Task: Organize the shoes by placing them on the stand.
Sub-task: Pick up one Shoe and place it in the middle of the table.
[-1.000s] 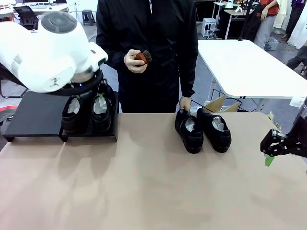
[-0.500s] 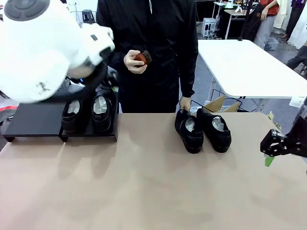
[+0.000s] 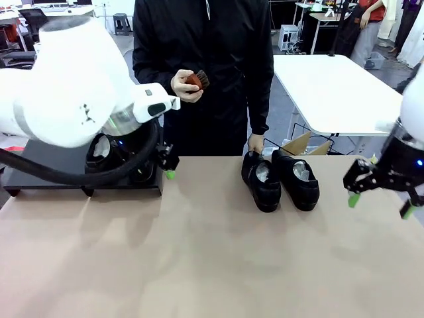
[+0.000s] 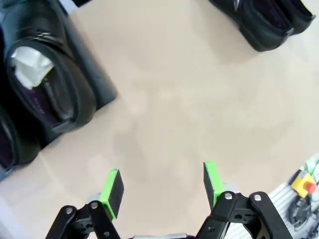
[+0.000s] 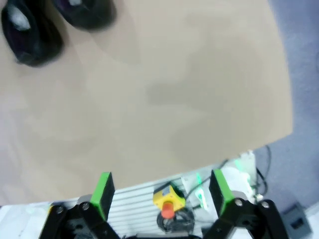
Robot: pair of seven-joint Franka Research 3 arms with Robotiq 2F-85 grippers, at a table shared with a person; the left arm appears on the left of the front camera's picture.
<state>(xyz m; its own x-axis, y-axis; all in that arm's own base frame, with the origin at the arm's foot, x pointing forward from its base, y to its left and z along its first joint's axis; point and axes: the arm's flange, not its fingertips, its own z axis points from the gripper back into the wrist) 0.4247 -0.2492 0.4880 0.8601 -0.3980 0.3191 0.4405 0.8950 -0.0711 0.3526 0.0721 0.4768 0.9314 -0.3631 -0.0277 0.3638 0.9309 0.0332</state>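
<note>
**Left arm clear of the stand, right arm swung in over the table**

Since the earlier frame, the left arm has come forward and down off the stand [image 3: 46, 164]. Its left gripper [image 4: 162, 185] now hangs over bare tabletop just past the stand's right end. The right gripper [image 3: 381, 204] has moved inward from the table's right edge.

Both pincers are empty. The wrist views show the left gripper's green pads [image 4: 112, 191] spread wide over the tan table [image 3: 199, 258], and the right gripper's pads even wider apart.

Two shoes are on the right section of the stand, side by side with their heels toward the robot. The outer stand shoe [image 3: 99, 151] shows its white paper stuffing beside the arm's black cable. The inner stand shoe [image 4: 47, 84] sits at the platform's edge. In the front view it is largely hidden by the arm, so its exact position there is hard to judge.

The other two are on the table near the far edge, close together. These are the left table shoe [image 3: 262, 180] and the right table shoe [image 3: 297, 179], each stuffed with white paper.

The person's lowered hand [image 3: 255, 142] is at the toe of the left table shoe. The raised hand [image 3: 184, 86] holds a reddish-brown brush [image 3: 197, 79] at chest height.
</note>
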